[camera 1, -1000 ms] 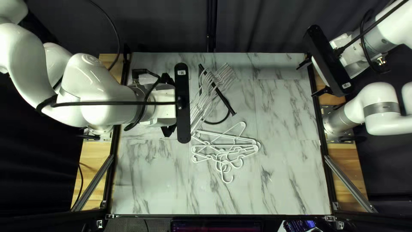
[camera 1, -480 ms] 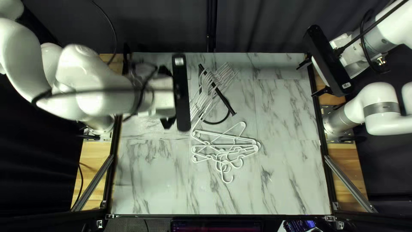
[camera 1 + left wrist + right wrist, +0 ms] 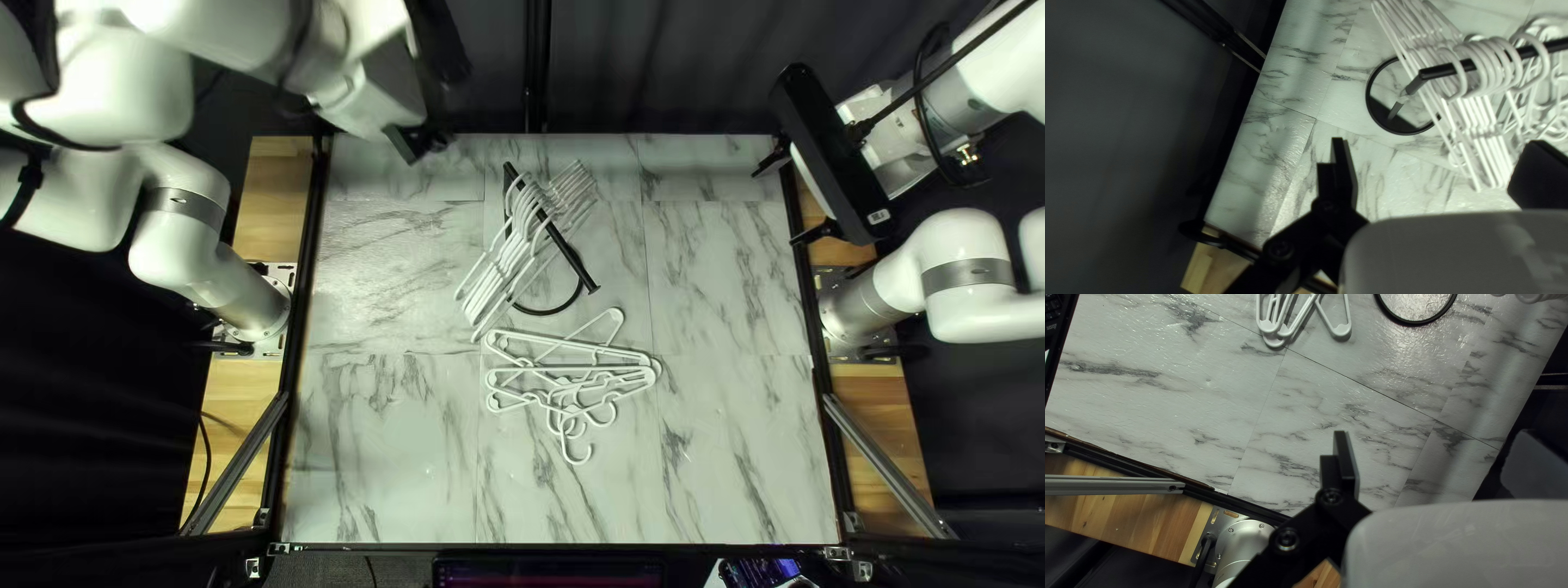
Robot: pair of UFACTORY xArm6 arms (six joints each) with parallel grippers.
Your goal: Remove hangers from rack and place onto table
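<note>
My left gripper (image 3: pixel 422 142) is raised near the table's far edge, left of the black rack (image 3: pixel 577 272). Several white hangers (image 3: pixel 503 278) hang bunched on the rack's bar; a loose overlapping pile of white hangers (image 3: pixel 572 374) lies on the table in front of it. In the left wrist view, my left gripper (image 3: pixel 1434 169) has its fingers wide apart and empty, with the rack bar (image 3: pixel 1448 69) and hung hangers (image 3: pixel 1481 136) beyond them. My right gripper (image 3: pixel 795 196) stays over the table's right edge; in the right wrist view this gripper (image 3: pixel 1434 460) is open and holds nothing.
The marble-patterned table (image 3: pixel 381 436) has bare surface left and right of the hangers. Black frame rails run along its sides. A dark curtain (image 3: pixel 653 65) hangs behind, and a diagonal metal strut (image 3: pixel 887 463) stands at the right side.
My left arm has swung up and toward the far edge, away from the rack, uncovering the lower ends of the hung hangers. The right arm and hanger pile have stayed still.
</note>
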